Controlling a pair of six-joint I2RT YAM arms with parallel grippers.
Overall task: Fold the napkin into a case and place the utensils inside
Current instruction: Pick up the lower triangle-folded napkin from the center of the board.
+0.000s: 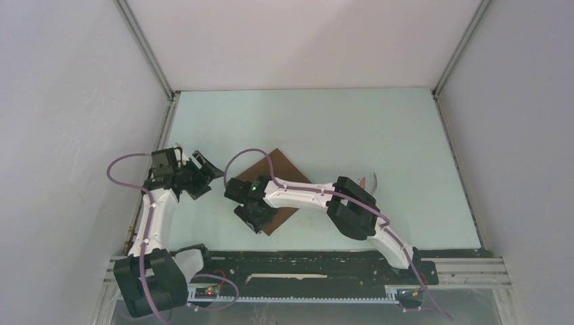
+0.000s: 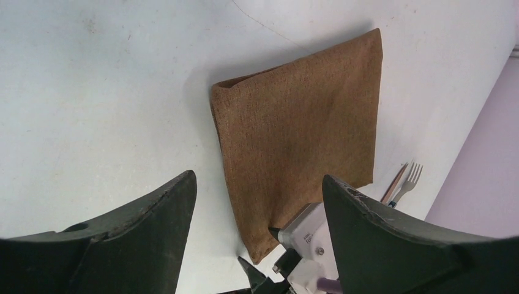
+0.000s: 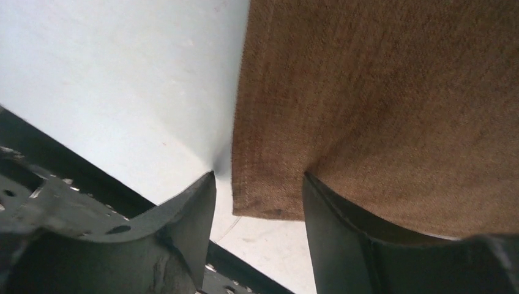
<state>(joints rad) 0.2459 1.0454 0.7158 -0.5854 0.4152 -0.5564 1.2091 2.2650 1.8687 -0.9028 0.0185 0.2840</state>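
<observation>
The right hand (image 3: 260, 184) stands part-open astride the near corner of the folded napkin (image 3: 392, 104), gripping nothing. The left hand (image 2: 257, 180), spread wide and empty, hovers beside the napkin's left side. The napkin lies mid-worktop (image 1: 338, 122), toward the near edge, with the utensils (image 2: 404, 180) near its right.

Napkin (image 3: 392, 104): brown woven cloth, flat on the table, fills the upper right.
Napkin corner: lies in the gap between the fingers (image 3: 183, 214).
Right gripper (image 3: 260, 180): jaws parted, nothing clamped; one finger is beside the cloth's edge, the other in front of the cloth.
Table (image 3: 122, 79): white, bare at upper left.
Rail (image 3: 73, 168): dark strip running diagonally along the table's edge.
</observation>
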